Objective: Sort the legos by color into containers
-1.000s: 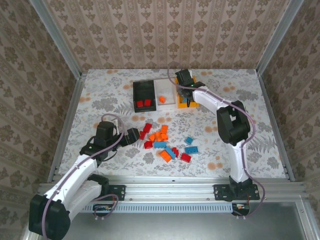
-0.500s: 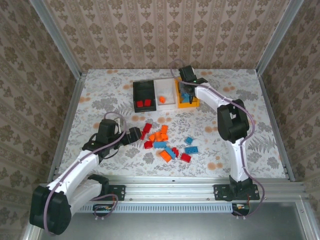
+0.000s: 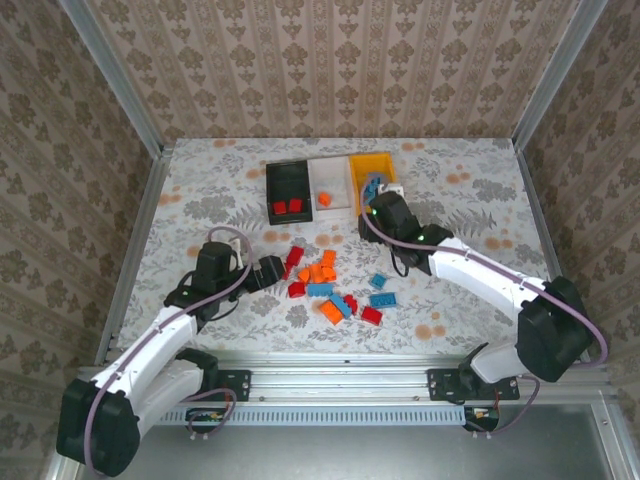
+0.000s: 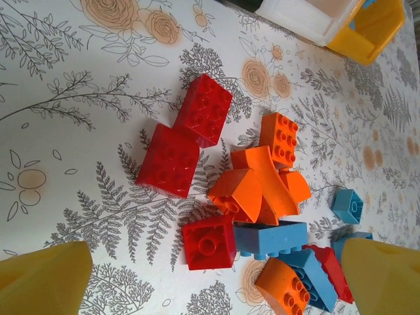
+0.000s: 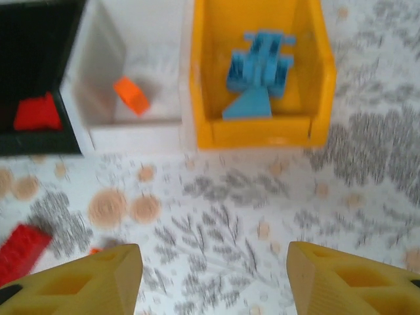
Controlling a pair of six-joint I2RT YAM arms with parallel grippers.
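Right fingers (image 5: 79, 279) hang spread and empty just before the yellow bin (image 5: 259, 134) holding blue bricks (image 5: 257, 72); left fingers (image 4: 46, 279), spread empty too, sit well apart from it.

Bare table (image 3: 345, 235) runs between the bins (image 3: 335, 176) and the heaped bricks (image 3: 322, 272) — open passage there.

Black bin (image 3: 290, 178) holds reds, white bin (image 3: 332, 174) one orange, yellow bin (image 3: 368, 163) seemingly several blues — remaining legos (image 3: 319, 272) heaped nearby.
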